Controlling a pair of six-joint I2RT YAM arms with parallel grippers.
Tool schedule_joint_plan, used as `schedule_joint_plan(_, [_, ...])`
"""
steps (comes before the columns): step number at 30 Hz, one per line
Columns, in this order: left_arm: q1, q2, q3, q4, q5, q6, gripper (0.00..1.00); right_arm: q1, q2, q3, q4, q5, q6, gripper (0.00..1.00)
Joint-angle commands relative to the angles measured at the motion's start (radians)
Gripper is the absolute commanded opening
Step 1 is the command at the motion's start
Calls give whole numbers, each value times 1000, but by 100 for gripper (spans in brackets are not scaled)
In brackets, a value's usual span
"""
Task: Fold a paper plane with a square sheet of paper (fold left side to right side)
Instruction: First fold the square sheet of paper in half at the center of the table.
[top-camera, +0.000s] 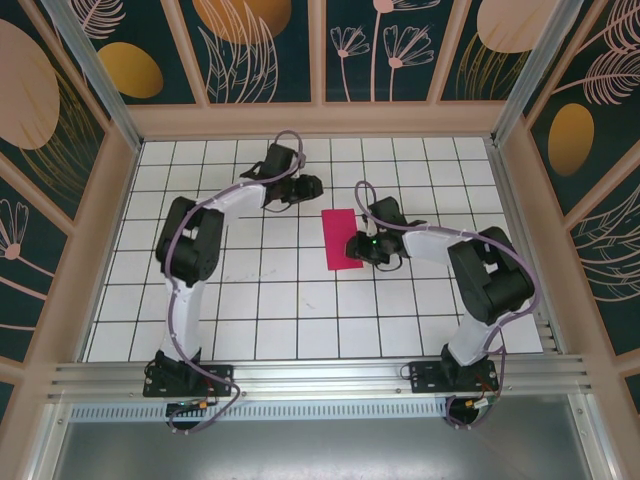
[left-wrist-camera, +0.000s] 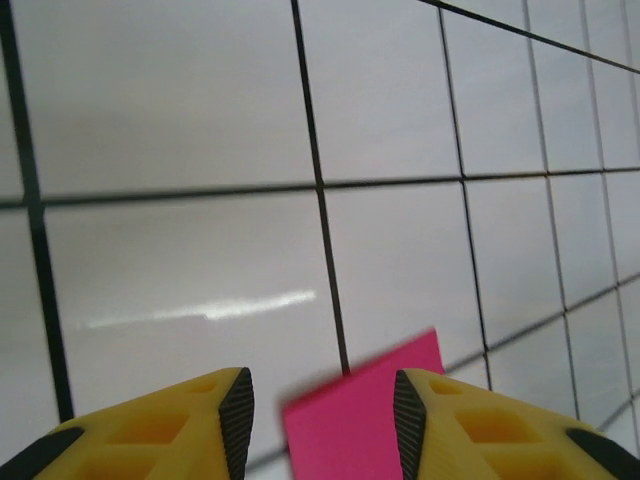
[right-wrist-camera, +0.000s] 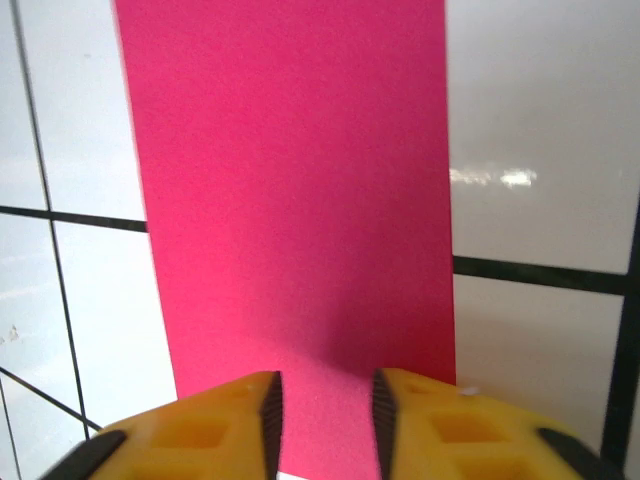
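Obs. — the square sheet of paper (top-camera: 340, 237) lies flat on the white tiled table (top-camera: 280, 310), a little right of centre. From above it reads as a magenta-pink rectangle, longer than wide, with its long sides running away from the arm bases and slightly tilted. Whether it is a single or a doubled layer cannot be told.

Right gripper (top-camera: 357, 246): sits low over the sheet's right long edge, toward the near corner. In the right wrist view the right gripper (right-wrist-camera: 325, 398) has its yellow, black-padded fingers (right-wrist-camera: 268, 410) standing narrowly apart. The sheet (right-wrist-camera: 290, 200) shows pink through the gap and runs on ahead as a flat band over the black grid lines. The jaws are not clamped on the paper (contact of the fingertips with its surface cannot be judged).

Left gripper (top-camera: 312, 187): near the sheet's far left corner, beyond it and to the left, and apart from it. In the left wrist view the left gripper (left-wrist-camera: 322, 392) has its jaws well apart with nothing held between the fingers (left-wrist-camera: 236, 400). One corner of the sheet (left-wrist-camera: 350, 425) lies on the tiles, seen through the gap.
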Motion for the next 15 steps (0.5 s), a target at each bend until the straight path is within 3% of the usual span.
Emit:
schedule_joint_plan(1, [-7, -158, -170, 116, 42, -33, 43, -13, -101, 26, -8, 38, -26, 42])
schedule_joint_plan(6, [-52, -230, -362, 262, 127, -104, 42, -66, -175, -6, -33, 82, -43, 54])
schedule_joint_plan(15, [-112, -72, -267, 260, 107, -114, 41, -103, -219, -73, -14, 75, -31, 72])
